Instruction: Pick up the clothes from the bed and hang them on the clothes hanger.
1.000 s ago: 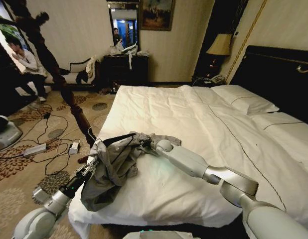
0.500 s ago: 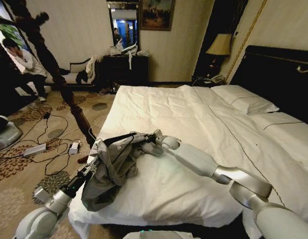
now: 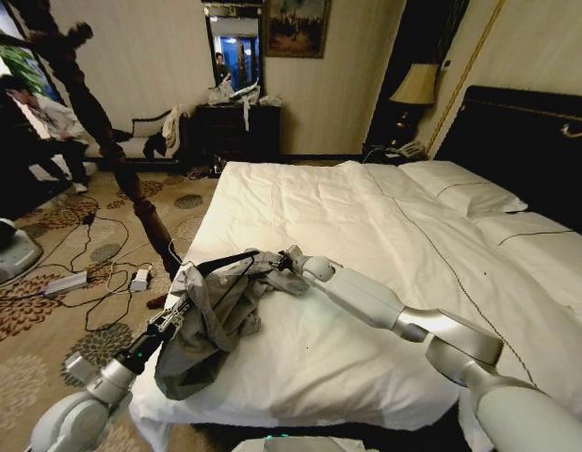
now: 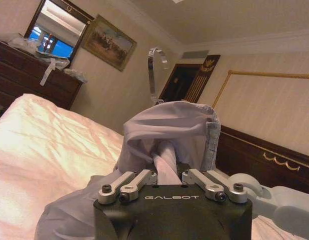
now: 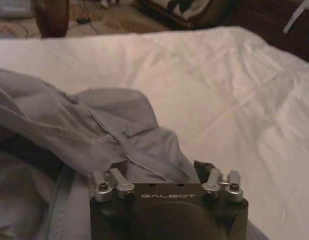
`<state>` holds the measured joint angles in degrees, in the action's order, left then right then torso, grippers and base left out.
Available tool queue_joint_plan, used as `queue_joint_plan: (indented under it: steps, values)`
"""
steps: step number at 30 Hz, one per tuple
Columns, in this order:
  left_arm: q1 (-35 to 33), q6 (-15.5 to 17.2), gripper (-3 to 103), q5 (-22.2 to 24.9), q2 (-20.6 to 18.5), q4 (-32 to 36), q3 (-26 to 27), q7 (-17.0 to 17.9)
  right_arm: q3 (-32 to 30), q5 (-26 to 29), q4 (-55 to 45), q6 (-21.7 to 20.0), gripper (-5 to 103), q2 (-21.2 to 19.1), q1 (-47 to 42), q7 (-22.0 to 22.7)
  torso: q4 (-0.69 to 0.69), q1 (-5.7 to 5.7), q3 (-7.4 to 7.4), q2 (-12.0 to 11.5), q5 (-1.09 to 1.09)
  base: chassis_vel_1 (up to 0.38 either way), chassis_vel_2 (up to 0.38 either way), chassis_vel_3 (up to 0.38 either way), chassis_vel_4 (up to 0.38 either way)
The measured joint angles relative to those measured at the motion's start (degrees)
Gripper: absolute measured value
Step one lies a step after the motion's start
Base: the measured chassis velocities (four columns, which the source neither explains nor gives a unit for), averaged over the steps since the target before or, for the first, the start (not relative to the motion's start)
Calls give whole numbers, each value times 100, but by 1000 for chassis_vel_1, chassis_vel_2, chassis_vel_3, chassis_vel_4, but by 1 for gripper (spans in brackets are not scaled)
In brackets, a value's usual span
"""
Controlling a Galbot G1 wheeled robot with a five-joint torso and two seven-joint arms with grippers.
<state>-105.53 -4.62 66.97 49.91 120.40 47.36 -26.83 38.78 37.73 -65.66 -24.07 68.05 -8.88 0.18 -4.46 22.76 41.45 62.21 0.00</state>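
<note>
The light-grey clothes (image 3: 214, 315) lie bunched on the bed's (image 3: 366, 217) near left corner, partly hanging over the edge. The black clothes hanger (image 3: 225, 262) runs through the top of the cloth, and its silver hook (image 4: 153, 70) sticks up above the draped collar (image 4: 174, 125). My left gripper (image 3: 183, 306) comes in from below the bed edge and is shut on the hanger under the cloth (image 4: 167, 165). From the right, my right gripper (image 3: 289, 261) is opening at a seamed edge of the clothes (image 5: 119, 150), which the cloth partly covers (image 5: 164, 172).
A dark turned-wood coat stand (image 3: 131, 179) leans close to the bed's left side. Cables and power strips (image 3: 84, 282) cover the patterned carpet. A chair with garments (image 3: 164, 132) and a dresser (image 3: 236, 127) stand by the far wall. The black headboard (image 3: 517, 132) is at the right.
My right gripper has shifted slightly right and away along the bed, letting go of the cloth's edge. The left arm has barely moved.
</note>
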Motion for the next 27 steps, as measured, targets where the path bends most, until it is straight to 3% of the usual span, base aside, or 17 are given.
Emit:
queue_joint_plan:
  steps: [1,4,7,10,14,16,20,23,27]
  values:
    - [0,0,16,0,0,0,0,0,0,0,0,0,73,0,0,0,0,0,0,0,0,0,0,0,0]
    - [4,0,16,5,-15,-6,2,-2,124,100,190,-148,89,93,76,-51,0,0,0,0,0,0,0,0,0]
    - [4,0,16,12,-18,-10,9,-4,157,126,220,-151,99,107,88,-72,0,0,0,0,0,0,0,0,0]
    - [4,0,16,20,-25,-24,16,-9,199,155,215,-133,94,105,94,-96,0,0,0,0,0,0,0,0,0]
    - [34,0,16,22,-13,-44,1,-11,268,151,137,-129,73,43,92,-122,0,0,0,0,0,0,0,0,0]
    - [42,0,16,22,-10,-44,-1,-11,288,145,125,-129,73,32,89,-131,0,0,0,0,0,0,0,0,0]
    - [58,0,16,26,-12,-44,1,-10,320,136,109,-127,51,41,80,-134,0,0,0,0,0,0,0,0,0]
    - [54,0,16,40,-13,-44,18,-9,339,133,107,-127,46,51,80,-134,0,0,0,0,0,0,0,0,0]
    - [40,0,16,55,-13,-44,35,-9,388,111,105,-127,30,47,81,-169,0,0,0,0,0,0,0,0,0]
